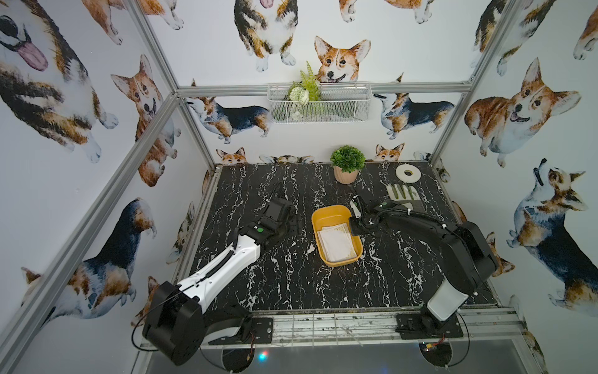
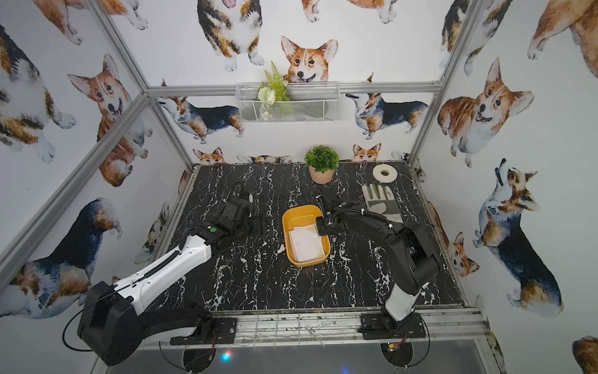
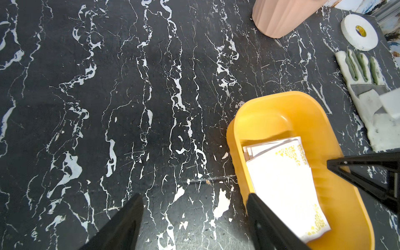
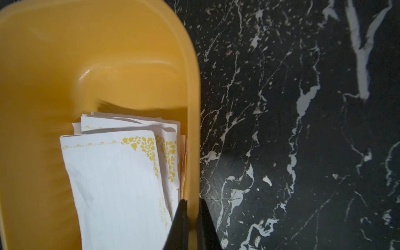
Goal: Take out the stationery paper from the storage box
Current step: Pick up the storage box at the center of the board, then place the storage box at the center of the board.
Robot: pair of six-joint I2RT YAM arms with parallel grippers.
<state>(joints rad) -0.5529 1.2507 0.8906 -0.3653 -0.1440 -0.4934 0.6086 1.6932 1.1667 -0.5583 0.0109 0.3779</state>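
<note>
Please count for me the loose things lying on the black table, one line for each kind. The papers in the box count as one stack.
yellow box: 1
paper stack: 1
potted plant: 1
tape roll: 1
glove: 1
Total: 5

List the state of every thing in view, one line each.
storage box, upright on the table
stationery paper, stacked loosely inside the box
right gripper, shut on the box's wall
left gripper, open and empty, beside the box
glove, lying flat
tape roll, lying flat
potted plant, upright
</note>
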